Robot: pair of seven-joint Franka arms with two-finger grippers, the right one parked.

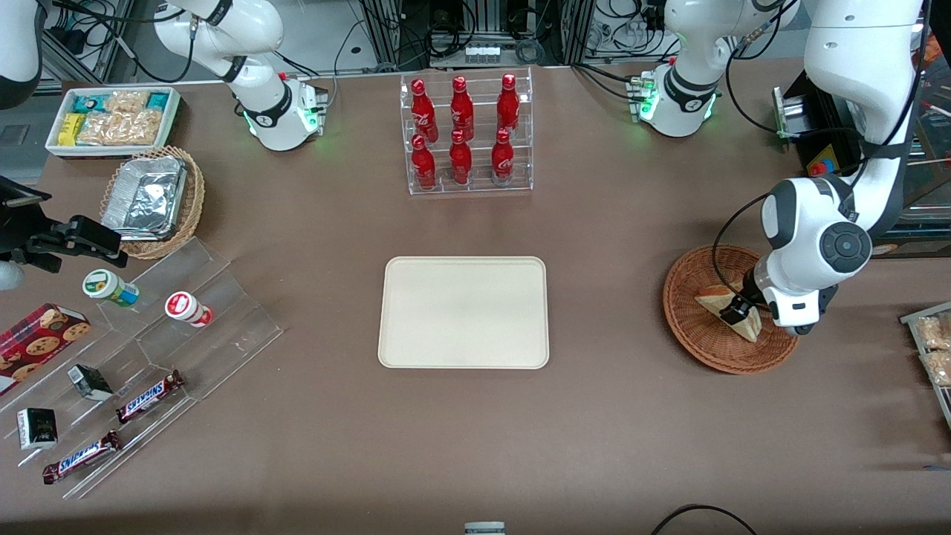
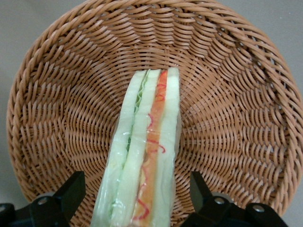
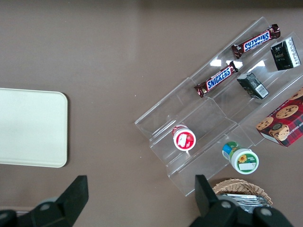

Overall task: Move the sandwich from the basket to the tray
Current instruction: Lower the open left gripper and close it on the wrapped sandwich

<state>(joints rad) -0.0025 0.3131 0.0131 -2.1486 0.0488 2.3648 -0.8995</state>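
Observation:
The sandwich (image 1: pixel 713 302) lies in the reddish-brown wicker basket (image 1: pixel 691 338) toward the working arm's end of the table. In the left wrist view its edge (image 2: pixel 147 151) shows white bread with green and orange-red filling, wrapped in clear film, over the basket's weave (image 2: pixel 227 94). My left gripper (image 1: pixel 743 308) is down in the basket, open, with one black finger (image 2: pixel 71 191) on each side of the sandwich (image 2: pixel 137 194) and a small gap at both. The cream tray (image 1: pixel 464 312) lies empty at the table's middle; one end of it also shows in the right wrist view (image 3: pixel 28 127).
A clear rack of red bottles (image 1: pixel 466 134) stands farther from the camera than the tray. Toward the parked arm's end are a stepped acrylic stand (image 1: pixel 186 327) with snacks, a paler basket with a foil container (image 1: pixel 148 197) and a white snack bin (image 1: pixel 111 119). Packaged snacks (image 1: pixel 932 349) lie at both ends of the table.

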